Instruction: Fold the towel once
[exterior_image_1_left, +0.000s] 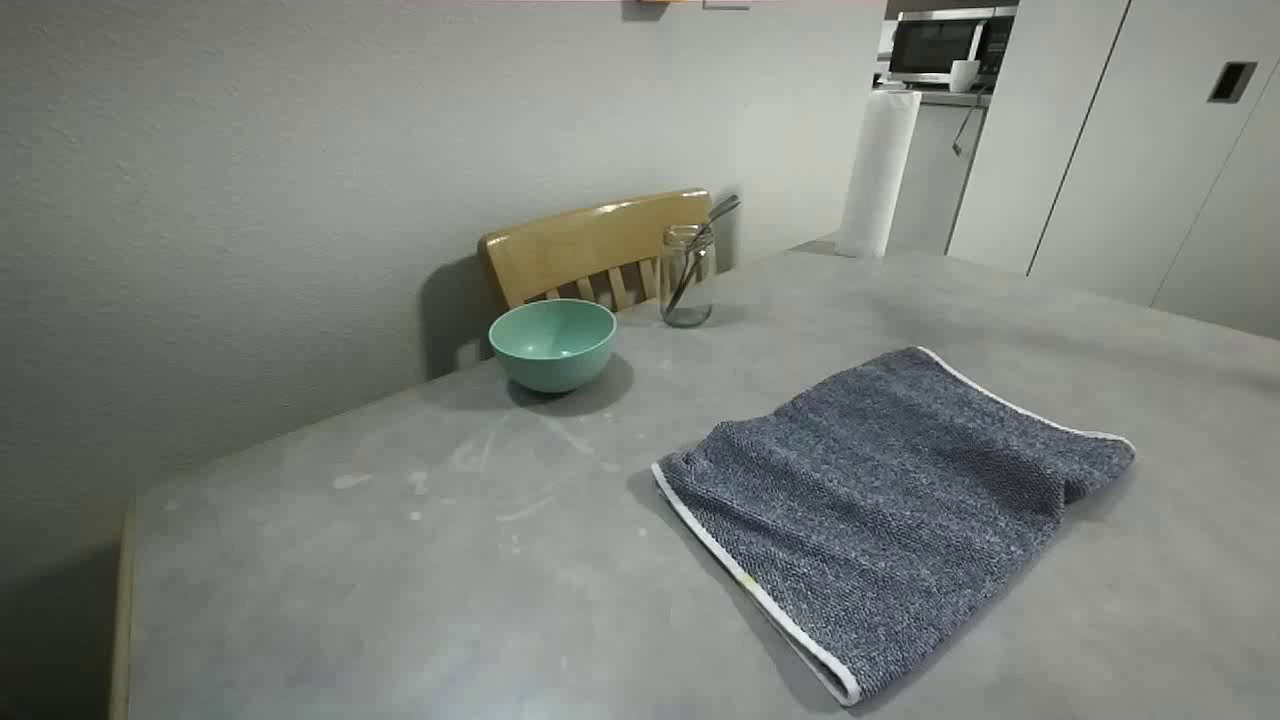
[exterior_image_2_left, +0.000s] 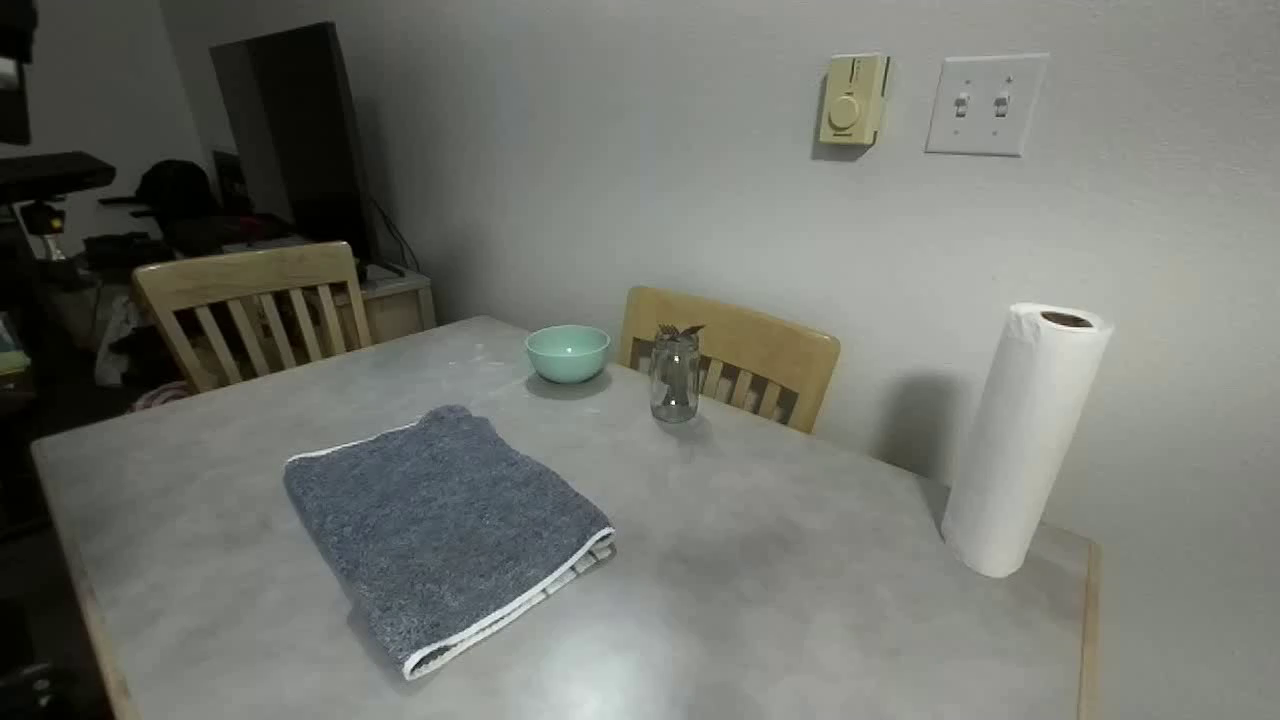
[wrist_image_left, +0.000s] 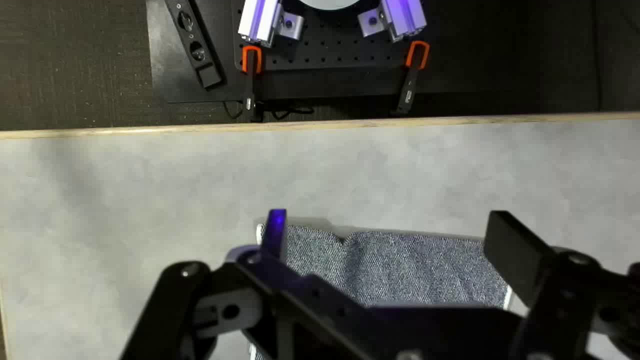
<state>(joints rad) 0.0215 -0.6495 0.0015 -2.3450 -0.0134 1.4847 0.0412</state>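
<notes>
Item: my gripper (wrist_image_left: 389, 225), jaws spread wide, gripping nothing.

Item: the blue-grey towel (wrist_image_left: 410, 265), on the table (wrist_image_left: 150, 200) below the gripper, doubled over, white trim at its edge; from the wrist view I can't judge the height between the two.

Items outside the gripper's span, in both exterior views: teal bowl (exterior_image_2_left: 568, 360), upright; glass jar (exterior_image_2_left: 674, 392) near it, holding utensils (exterior_image_1_left: 723, 209); white paper roll (exterior_image_2_left: 1025, 450), standing well apart from both.

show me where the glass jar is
In both exterior views, the glass jar stands on the table, just right of the teal bowl and in front of a wooden chair.
</notes>
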